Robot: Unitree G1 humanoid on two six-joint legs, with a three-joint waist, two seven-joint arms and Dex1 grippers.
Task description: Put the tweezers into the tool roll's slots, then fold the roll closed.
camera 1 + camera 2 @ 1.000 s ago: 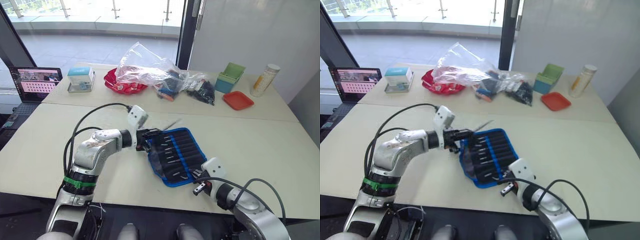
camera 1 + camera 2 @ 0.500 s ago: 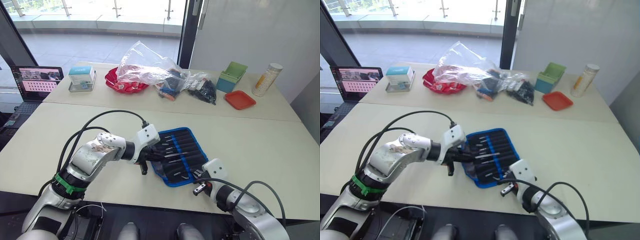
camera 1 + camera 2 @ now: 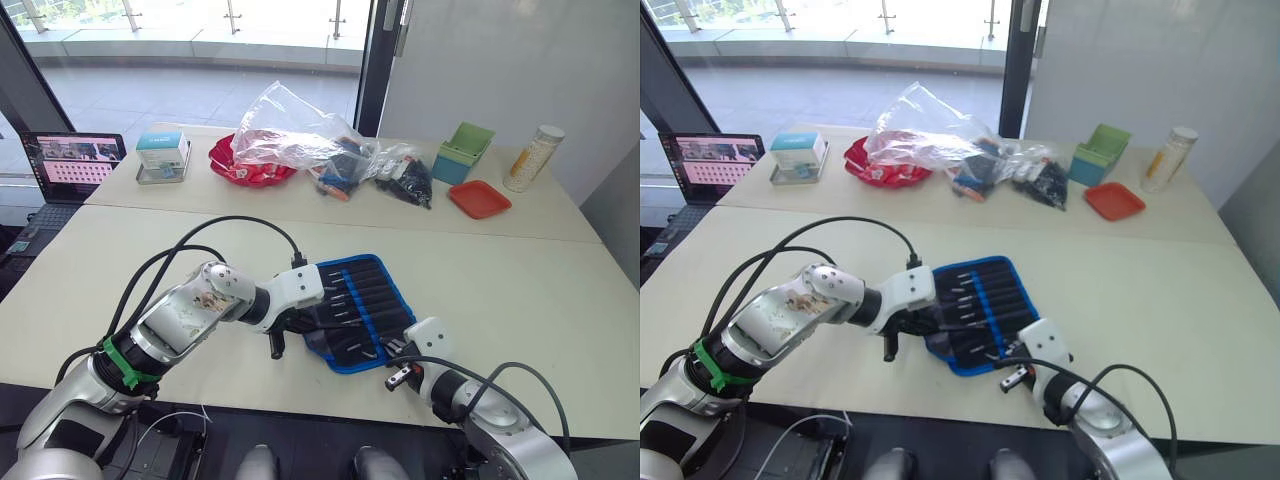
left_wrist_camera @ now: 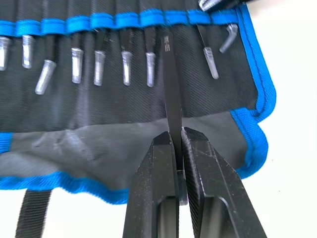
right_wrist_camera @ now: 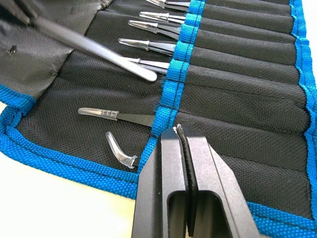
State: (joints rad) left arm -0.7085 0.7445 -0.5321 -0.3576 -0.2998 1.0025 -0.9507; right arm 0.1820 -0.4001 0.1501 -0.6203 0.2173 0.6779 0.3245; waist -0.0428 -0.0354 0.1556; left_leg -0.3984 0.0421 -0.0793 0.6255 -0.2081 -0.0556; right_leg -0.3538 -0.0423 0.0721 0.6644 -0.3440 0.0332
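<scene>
Left wrist view shows the left gripper (image 4: pixel 178 144) with its two black fingers clamped on the pointed end of a slim black tweezer (image 4: pixel 170 89), whose length runs forward over the flat black fabric tool roll with bright blue edging (image 4: pixel 247 129). The tweezer's blunt end lies at the blue band where the row of narrow black fabric slots (image 4: pixel 129 20) begins, between two filled pockets. Other tweezers with clear-capped tips (image 4: pixel 127 67) sit in slots on either side.

From the head camera, the roll (image 3: pixel 385 290) lies open near the front edge of the pale table (image 3: pixel 520 290), right of its middle. The right gripper (image 5: pixel 182 148) hovers over the roll's near corner, its black fingers pressed together on nothing. A thin black strap (image 4: pixel 29 218) hangs from the roll's edge nearest the left gripper.

At the table's far edge sit a clear plastic bag (image 3: pixel 295 125) over a red bowl (image 3: pixel 235 165), a green box (image 3: pixel 462 150) and an orange tray (image 3: pixel 478 200).

Judged step: seating this tweezer in a slot. The next move calls for pushing it straight along the pocket line, blunt end first, then letting go
</scene>
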